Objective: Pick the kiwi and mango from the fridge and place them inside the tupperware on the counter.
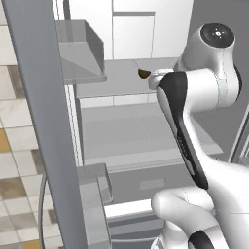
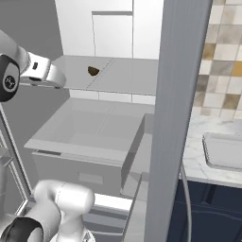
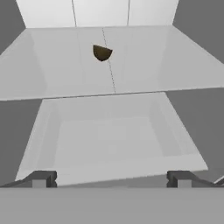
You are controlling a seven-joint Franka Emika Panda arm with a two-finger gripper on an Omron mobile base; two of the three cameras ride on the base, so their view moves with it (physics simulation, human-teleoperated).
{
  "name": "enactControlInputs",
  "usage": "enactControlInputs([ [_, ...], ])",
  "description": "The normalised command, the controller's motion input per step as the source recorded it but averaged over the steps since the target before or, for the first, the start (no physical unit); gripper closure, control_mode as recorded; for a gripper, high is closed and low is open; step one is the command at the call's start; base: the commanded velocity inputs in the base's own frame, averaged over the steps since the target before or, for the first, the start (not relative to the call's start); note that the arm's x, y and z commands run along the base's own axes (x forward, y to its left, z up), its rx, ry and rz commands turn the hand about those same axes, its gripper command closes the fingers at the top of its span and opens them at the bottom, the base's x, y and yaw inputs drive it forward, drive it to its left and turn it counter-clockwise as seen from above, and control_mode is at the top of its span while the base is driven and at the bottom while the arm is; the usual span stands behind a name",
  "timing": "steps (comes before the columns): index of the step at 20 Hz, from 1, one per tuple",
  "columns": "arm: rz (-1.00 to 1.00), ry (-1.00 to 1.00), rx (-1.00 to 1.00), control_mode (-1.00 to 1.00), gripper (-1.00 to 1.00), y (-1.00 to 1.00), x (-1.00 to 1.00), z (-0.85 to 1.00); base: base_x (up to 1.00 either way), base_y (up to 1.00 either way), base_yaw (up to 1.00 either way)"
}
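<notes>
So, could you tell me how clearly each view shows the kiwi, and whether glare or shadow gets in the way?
Left base view: the kiwi is a small, soft-edged dark blob on the fridge shelf, beside the arm. Right base view: equally small; flat, even light, no glare. Hand view: largest and sharpest; its top seems cut off flat.

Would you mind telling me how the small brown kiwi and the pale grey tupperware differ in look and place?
The small dark brown kiwi is rounded and tiny; the pale grey rectangular tupperware is wide, shallow and low-rimmed. The kiwi lies on a pale grey shelf inside the grey steel-look fridge; the tupperware sits on the white marble counter beside the fridge. Both rest untouched on flat surfaces.
</notes>
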Motion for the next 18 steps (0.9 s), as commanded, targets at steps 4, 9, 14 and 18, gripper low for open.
enactControlInputs([
  [4, 0.0, 0.0, 0.0, -1.0, -1.0, 0.04, 0.51, 0.0, 0.0, 0.0, 0.0],
  [9, 0.07, 0.05, 0.02, -1.0, -1.0, 0.0, 0.54, 0.0, 0.0, 0.0, 0.0],
  [14, 0.1, 0.05, 0.0, -1.0, -1.0, 0.0, 0.46, -0.01, 0.0, 0.0, 0.0],
  [18, 0.0, 0.12, 0.0, -1.0, -1.0, -0.03, 0.3, -0.06, 0.0, 0.0, 0.0],
])
